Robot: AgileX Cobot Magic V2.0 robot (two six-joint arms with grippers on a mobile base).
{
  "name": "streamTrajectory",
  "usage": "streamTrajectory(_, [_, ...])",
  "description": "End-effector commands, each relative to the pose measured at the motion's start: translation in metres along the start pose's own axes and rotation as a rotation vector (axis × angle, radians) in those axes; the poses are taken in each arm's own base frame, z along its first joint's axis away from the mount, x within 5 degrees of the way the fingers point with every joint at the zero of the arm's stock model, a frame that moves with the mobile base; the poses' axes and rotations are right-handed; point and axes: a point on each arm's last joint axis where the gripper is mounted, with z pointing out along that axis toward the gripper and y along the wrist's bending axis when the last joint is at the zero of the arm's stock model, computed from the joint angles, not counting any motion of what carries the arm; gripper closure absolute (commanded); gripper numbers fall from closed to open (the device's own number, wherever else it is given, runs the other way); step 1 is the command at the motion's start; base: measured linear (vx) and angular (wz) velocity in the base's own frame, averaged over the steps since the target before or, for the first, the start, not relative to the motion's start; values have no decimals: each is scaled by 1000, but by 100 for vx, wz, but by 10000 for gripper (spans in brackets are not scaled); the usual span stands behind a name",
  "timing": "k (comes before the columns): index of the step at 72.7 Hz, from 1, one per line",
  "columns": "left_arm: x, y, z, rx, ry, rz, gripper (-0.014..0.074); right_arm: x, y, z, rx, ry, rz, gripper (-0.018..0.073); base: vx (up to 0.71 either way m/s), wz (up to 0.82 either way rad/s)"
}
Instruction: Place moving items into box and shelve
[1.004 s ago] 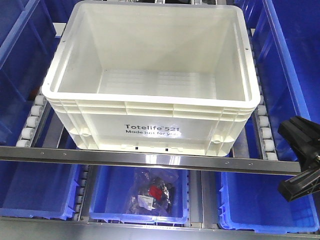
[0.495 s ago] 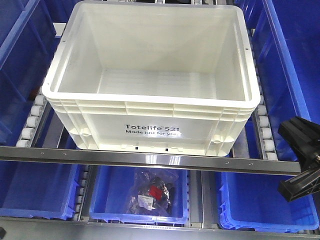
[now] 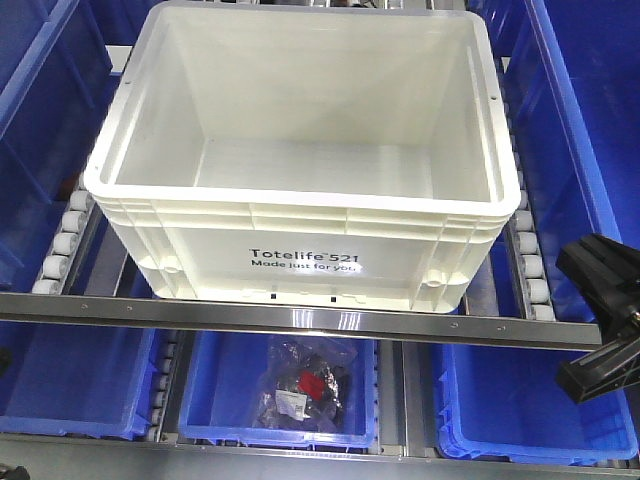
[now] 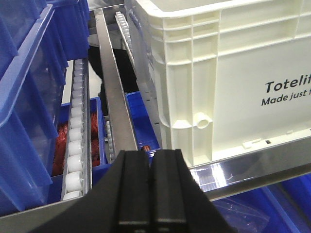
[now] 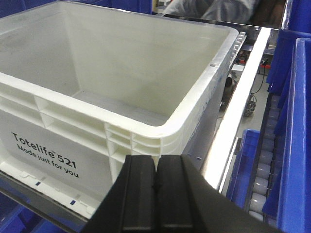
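The box (image 3: 200,250) is a large white crate printed "Totelife 521", standing empty on the roller shelf. Below it, a clear bag of dark and red items (image 3: 305,385) lies in a blue bin (image 3: 200,395). My left gripper (image 4: 151,155) is shut with nothing in it, low by the near left corner of the box (image 4: 233,73). Near the front right corner of the box (image 5: 73,97) my right gripper (image 5: 156,162) is shut and empty too. Black parts of my right arm (image 3: 605,320) show at the right edge of the front view.
A metal rail (image 3: 300,318) runs across in front of the box. White roller tracks (image 3: 65,240) flank it. Blue bins (image 3: 570,120) stand on both sides and on the lower level. Red items (image 4: 60,145) lie in a lower left bin. Something in grey (image 5: 209,9) plastic lies behind the shelf.
A dark bit of the left arm has crept into the lower left edge of the front view. The box, the bag and the right arm have stayed put.
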Motion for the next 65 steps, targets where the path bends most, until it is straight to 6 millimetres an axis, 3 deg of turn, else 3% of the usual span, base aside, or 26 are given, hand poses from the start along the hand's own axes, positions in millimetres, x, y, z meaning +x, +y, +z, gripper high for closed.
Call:
streamTrajectory(1, [-1, 0, 0, -7, -71, -1, 603, -17, 0, -1, -6, -107, -15, 567, 0, 0])
streamTrajectory(38, [-1, 0, 0, -7, -73, -2, 603, -17, 0, -1, -6, -108, -20, 567, 0, 0])
streamTrajectory(47, [-1, 0, 0, -7, -73, -2, 603, -15, 0, -2, -9, -98, 102, 567, 0, 0])
streamTrajectory(56, [-1, 0, 0, -7, -73, -2, 603, 5, 2, -6, -10, -88, 85, 567, 0, 0])
streamTrajectory(65, [-1, 0, 0, -7, -73, -2, 603, 40, 5, -19, -12, -140, 93, 567, 0, 0])
